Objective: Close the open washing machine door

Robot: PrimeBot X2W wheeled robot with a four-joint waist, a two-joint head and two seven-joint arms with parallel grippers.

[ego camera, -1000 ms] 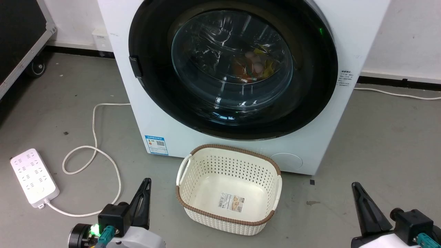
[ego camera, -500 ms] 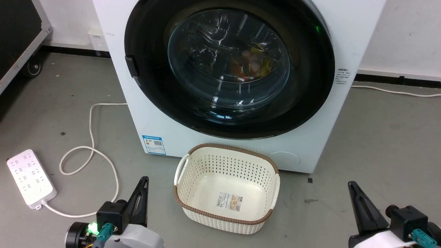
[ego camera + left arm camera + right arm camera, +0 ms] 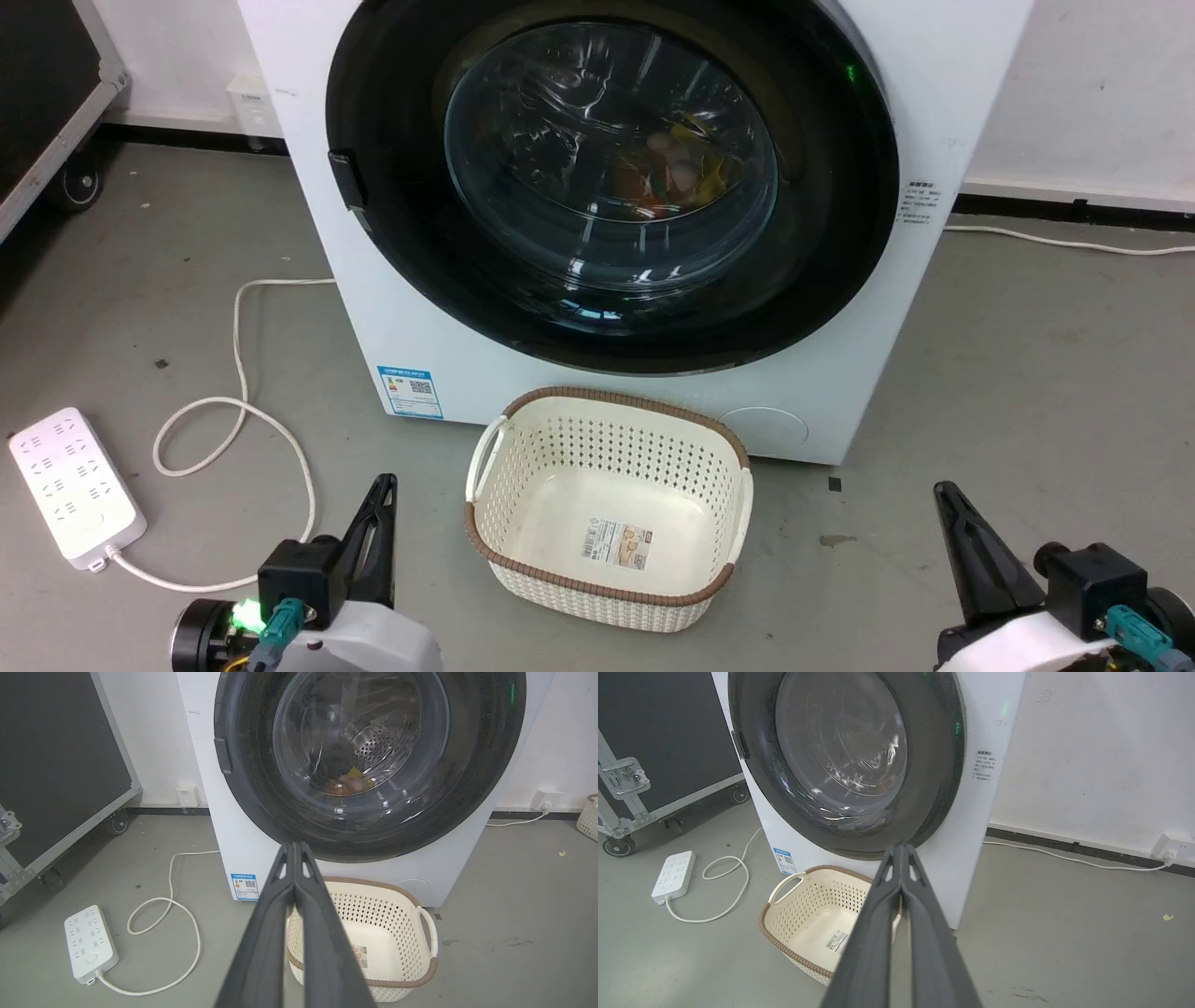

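The white washing machine (image 3: 439, 336) stands straight ahead. Its black-rimmed round door (image 3: 607, 159) lies flat against the front, with no gap that I can see. Through the glass bowl (image 3: 359, 742) I see coloured laundry in the steel drum. My left gripper (image 3: 384, 483) hangs low at the left, shut with nothing held, well short of the machine. My right gripper (image 3: 941, 490) is low at the right, also shut and empty. Each wrist view shows the fingers pressed together: left gripper (image 3: 294, 845), right gripper (image 3: 901, 847).
A cream perforated basket (image 3: 611, 399) stands on the floor against the machine's foot, between my grippers. A white power strip (image 3: 70, 485) and its looping cable (image 3: 238, 411) lie at the left. A black wheeled case (image 3: 56, 765) stands at the far left. Bare grey floor lies at the right.
The whole head picture has slid a little to the left, so the camera has moved. The door stays flat on the machine and both grippers stay shut.
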